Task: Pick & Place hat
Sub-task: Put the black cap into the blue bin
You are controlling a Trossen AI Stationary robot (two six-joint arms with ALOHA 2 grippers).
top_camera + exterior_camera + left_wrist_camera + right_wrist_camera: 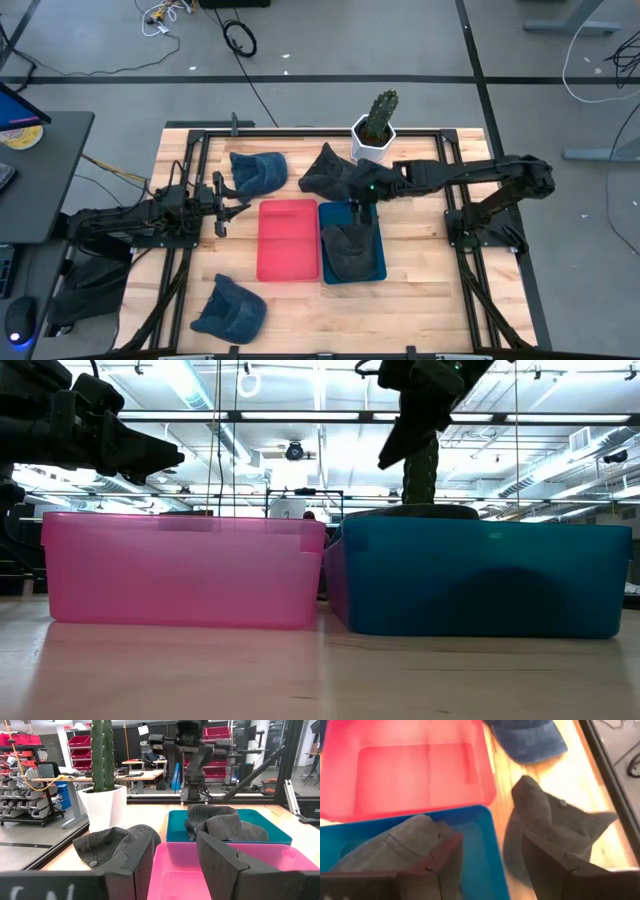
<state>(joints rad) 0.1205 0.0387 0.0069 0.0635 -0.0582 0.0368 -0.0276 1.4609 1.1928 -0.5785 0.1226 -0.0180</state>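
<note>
1. Right tool (362,207) hangs released, fingers apart, over the far end of the teal plastic bin (377,268).
2. Dark grey fabric cap (349,248) lies in that bin.
3. Left tool (224,208) waits beside the pink plastic bin (288,240), fingers apart, empty.
</note>
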